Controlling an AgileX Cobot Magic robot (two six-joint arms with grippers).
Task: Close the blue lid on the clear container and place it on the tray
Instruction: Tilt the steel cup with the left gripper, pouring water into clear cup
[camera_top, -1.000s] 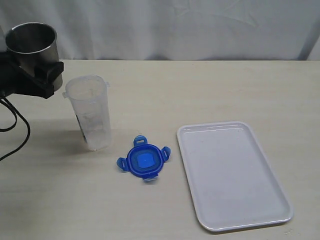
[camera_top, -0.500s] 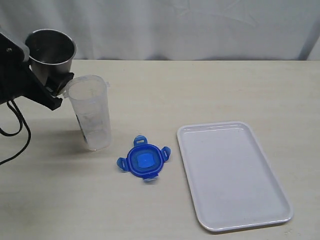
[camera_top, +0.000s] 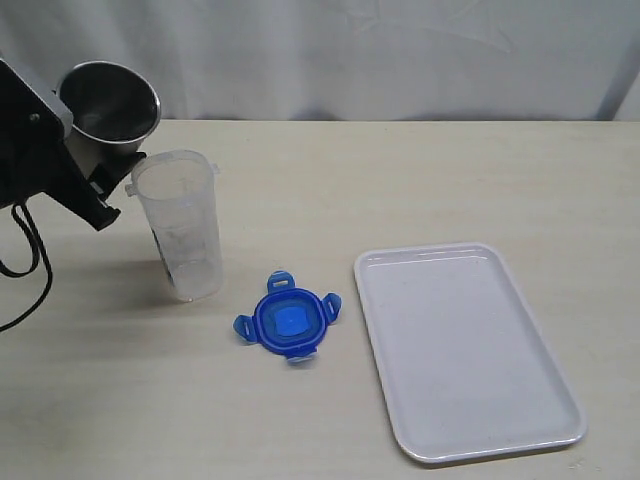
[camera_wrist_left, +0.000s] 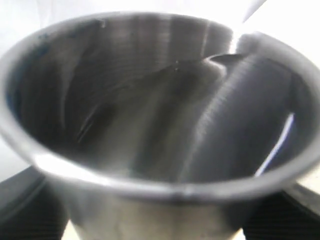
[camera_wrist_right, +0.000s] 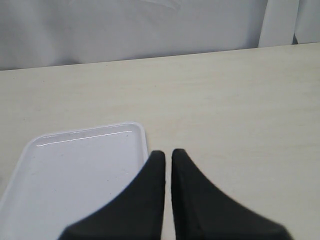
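Presently, upper left: left gripper (camera_top: 100, 170) clamps metal cup (camera_top: 110, 105) beside clear container (camera_top: 182, 225); contact could topple it. Right gripper (camera_wrist_right: 167, 160) pressed together.

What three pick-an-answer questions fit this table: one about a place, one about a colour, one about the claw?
1. Where is the blue lid? A on the tray; B on the table, between the clear container and the tray; C on the container.
2. What colour is the tray? A white; B red; C green.
3. What does the left claw hold? A nothing; B the metal cup; C the lid.
Answers: 1 B, the lid lies flat on bare table; 2 A, it looks plain white; 3 B, the claw grips the cup.
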